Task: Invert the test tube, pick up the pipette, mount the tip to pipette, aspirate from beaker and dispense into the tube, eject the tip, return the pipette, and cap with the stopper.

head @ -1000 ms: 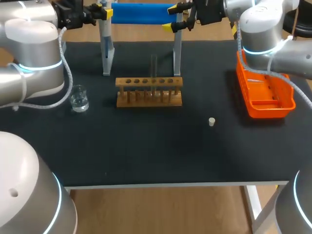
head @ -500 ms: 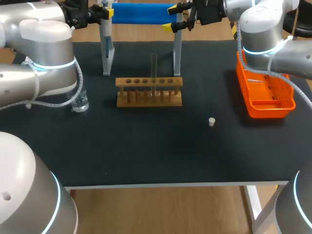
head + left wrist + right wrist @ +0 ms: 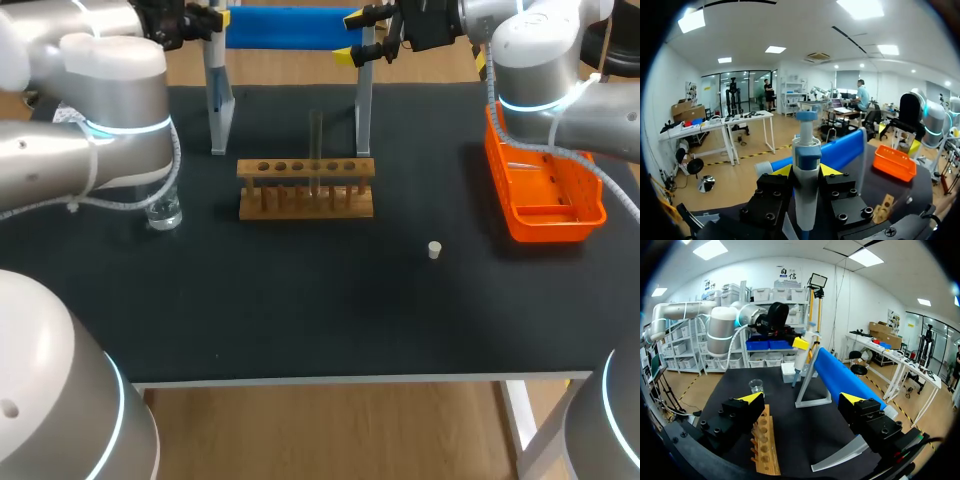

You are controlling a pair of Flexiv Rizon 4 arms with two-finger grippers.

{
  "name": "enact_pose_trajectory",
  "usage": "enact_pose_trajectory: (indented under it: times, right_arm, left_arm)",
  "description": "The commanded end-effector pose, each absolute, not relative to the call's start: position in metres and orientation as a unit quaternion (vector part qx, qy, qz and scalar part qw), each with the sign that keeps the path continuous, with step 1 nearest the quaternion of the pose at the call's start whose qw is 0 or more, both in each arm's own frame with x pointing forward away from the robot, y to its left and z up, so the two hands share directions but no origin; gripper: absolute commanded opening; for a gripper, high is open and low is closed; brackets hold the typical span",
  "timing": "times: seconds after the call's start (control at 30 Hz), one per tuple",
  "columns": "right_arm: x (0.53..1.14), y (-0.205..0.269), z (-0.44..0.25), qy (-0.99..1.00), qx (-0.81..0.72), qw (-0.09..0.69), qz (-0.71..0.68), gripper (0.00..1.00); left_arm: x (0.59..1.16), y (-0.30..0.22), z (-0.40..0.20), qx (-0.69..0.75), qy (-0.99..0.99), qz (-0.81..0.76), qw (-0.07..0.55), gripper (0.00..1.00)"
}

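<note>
A black table (image 3: 300, 320) fills the scene. A silver left arm (image 3: 90, 130) reaches to its far-left corner, and a silver right arm (image 3: 540, 60) hangs over the far right. Along the far edge is a stand with a long blue bar on grey legs (image 3: 285, 27). An orange plastic tray (image 3: 545, 195) lies at the right side, below the right arm. A wooden rack with a row of holes (image 3: 305, 188) sits in front of the stand, near the middle.

The left gripper (image 3: 806, 172) is up at the left end of the bar. Its fingers are drawn in narrow against both sides of a white and blue pipette (image 3: 806, 155), which stands upright. The right gripper (image 3: 802, 405) hovers by the bar's right end, fingers spread wide and holding nothing.

A clear glass test tube (image 3: 316, 135) stands upright in a middle hole of the rack; which way its mouth faces I cannot make out. A small glass beaker (image 3: 163, 210) sits left of the rack, partly behind the left arm. A small white stopper (image 3: 434, 250) lies alone on the table, nearer the front, between rack and tray.
</note>
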State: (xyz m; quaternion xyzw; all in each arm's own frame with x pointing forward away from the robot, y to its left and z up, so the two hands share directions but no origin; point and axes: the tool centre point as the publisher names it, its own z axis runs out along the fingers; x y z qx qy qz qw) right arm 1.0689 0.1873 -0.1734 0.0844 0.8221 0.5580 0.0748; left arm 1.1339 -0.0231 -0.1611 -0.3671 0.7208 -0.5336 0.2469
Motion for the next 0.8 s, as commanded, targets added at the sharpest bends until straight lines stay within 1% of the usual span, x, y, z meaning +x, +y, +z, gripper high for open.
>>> enact_pose_trajectory:
  times: [0.03, 0.8]
  right_arm:
    - [1.069, 0.187, -0.173, 0.823, 0.084, 0.074, 0.557, 1.00]
    - [1.069, 0.187, -0.173, 0.823, 0.084, 0.074, 0.557, 1.00]
  left_arm:
    - [1.139, -0.031, -0.158, -0.376, 0.725, -0.521, 0.247, 0.00]
    - [1.159, -0.035, -0.158, -0.439, 0.717, -0.475, 0.260, 0.00]
